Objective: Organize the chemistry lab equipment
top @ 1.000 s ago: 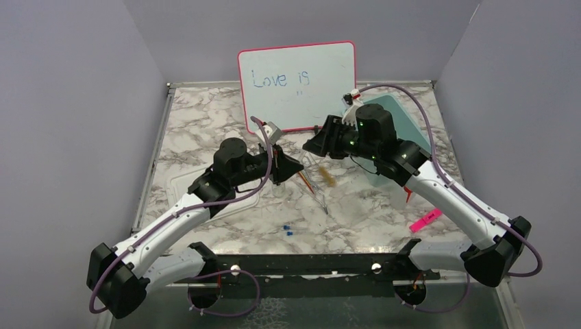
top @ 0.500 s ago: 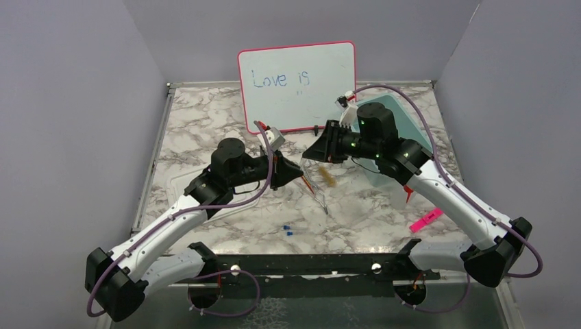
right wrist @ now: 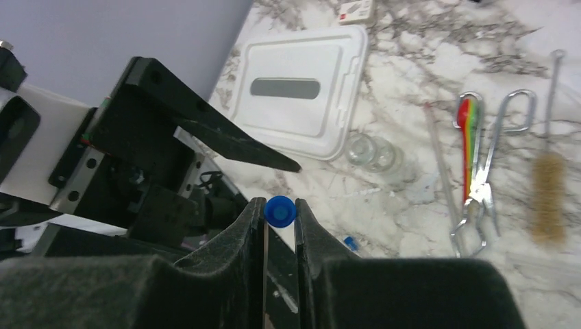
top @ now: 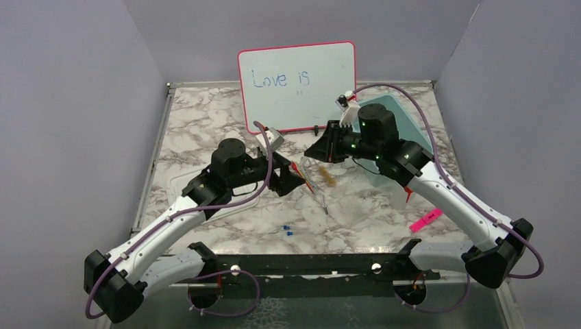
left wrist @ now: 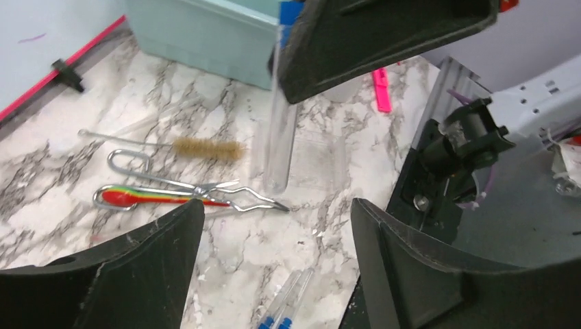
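A clear test tube [left wrist: 279,130] with a blue cap [right wrist: 279,210] hangs upright above the marble table [top: 205,116]. The right gripper [top: 316,152] pinches it at the cap, its fingers drawn in tight on either side. The left gripper [left wrist: 274,274] faces the tube with its jaws spread wide and holds nothing, and the tube hangs just ahead of the gap, touching neither finger. A wire brush [left wrist: 205,147] and metal tweezers [left wrist: 199,192] lie on the table beside the tube.
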Controlling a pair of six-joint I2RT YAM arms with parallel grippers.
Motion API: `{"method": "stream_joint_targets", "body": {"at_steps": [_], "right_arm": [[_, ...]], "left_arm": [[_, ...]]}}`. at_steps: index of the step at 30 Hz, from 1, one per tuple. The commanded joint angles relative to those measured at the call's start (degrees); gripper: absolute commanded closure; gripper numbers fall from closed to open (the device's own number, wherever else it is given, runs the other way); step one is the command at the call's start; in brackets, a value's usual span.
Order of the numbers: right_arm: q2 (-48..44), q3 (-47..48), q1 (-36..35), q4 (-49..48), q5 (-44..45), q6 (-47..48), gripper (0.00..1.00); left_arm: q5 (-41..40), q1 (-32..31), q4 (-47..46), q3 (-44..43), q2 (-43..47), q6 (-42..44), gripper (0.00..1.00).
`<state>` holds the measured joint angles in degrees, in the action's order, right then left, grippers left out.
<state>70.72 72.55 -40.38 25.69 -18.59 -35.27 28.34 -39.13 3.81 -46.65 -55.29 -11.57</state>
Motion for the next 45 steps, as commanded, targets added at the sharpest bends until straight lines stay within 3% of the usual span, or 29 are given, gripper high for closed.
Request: {"method": "stream_joint_targets", "body": {"at_steps": [1,4,10,19,45], "right_arm": [[-3.7,-3.6,0.4,-3.0,12.8,8.4,0.84],[-5.7,-7.7,0.4,-4.0,23.3,12.4,0.85],[-8.6,-19.1,0.1,-9.3,38.4,15.3,0.87],[-9.8,-30.3,-5.1,-12.1,57.2,10.2,0.90],[-7.3,-41.1,-9.6,-17.2,63.7,0.4,0.91]], "left_arm": [[-12.7,-0.2,6.3,-2.9,0.8,-1.0,0.17],[-17.8,-0.2,8.2,-2.9,1.0,-2.4,0.15],[-20.0,-0.2,7.5,-1.7,2.1,-4.8,0.15],[-22.5,-0.2,4.9,1.1,1.8,-6.0,0.15],[-23.5,-0.2,2.7,3.7,1.2,-7.9,0.15]]}}
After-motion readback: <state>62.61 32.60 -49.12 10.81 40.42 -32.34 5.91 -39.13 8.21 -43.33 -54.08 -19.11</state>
